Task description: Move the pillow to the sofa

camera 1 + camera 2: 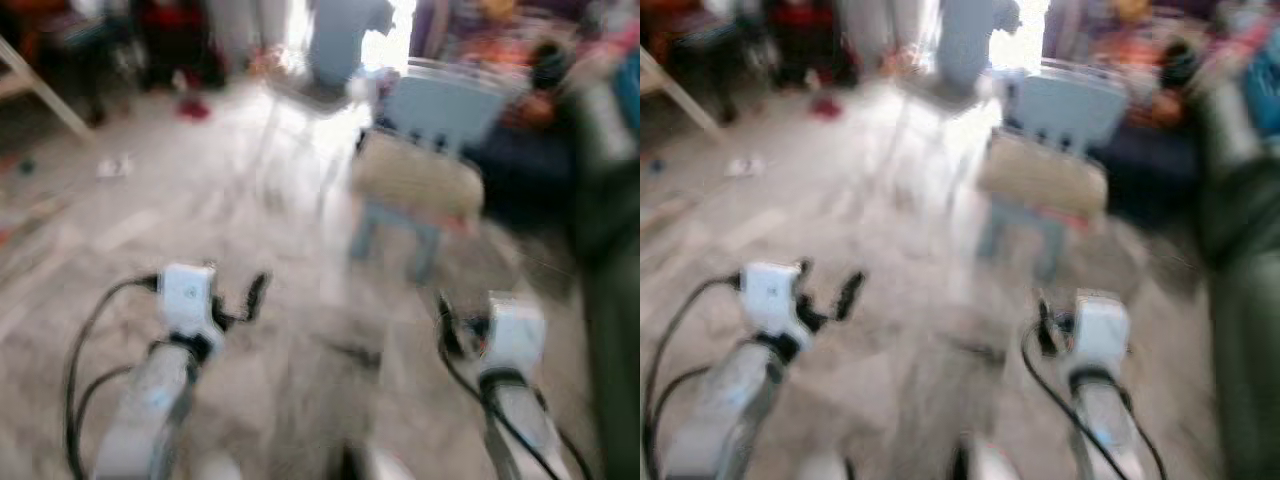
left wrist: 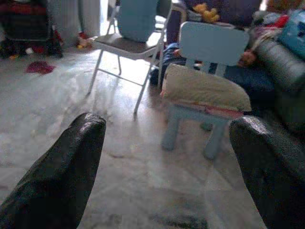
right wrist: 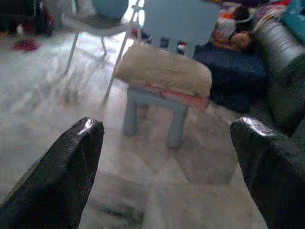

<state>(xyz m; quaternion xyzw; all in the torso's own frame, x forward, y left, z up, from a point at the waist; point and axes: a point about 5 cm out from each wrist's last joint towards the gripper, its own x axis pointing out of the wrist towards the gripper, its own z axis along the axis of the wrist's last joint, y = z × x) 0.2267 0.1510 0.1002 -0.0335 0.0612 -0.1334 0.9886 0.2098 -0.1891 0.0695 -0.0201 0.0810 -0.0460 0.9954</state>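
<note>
From the head views, blurred, we are approaching: the pillow [image 1: 418, 178] lies on a small blue chair [image 1: 440, 110], the dark sofa [image 1: 605, 250] to its right. Each wrist view shows an empty claw, left claw [image 2: 167, 157] and right claw [image 3: 167, 157], fingers spread. Next we must close in and grip the pillow.

Pale marble floor [image 2: 71, 109], folding chair [image 2: 125, 45], blue chair [image 2: 209, 47].

No readable text, labels, brands or numbers anywhere, head views too blurred to tell.
</note>
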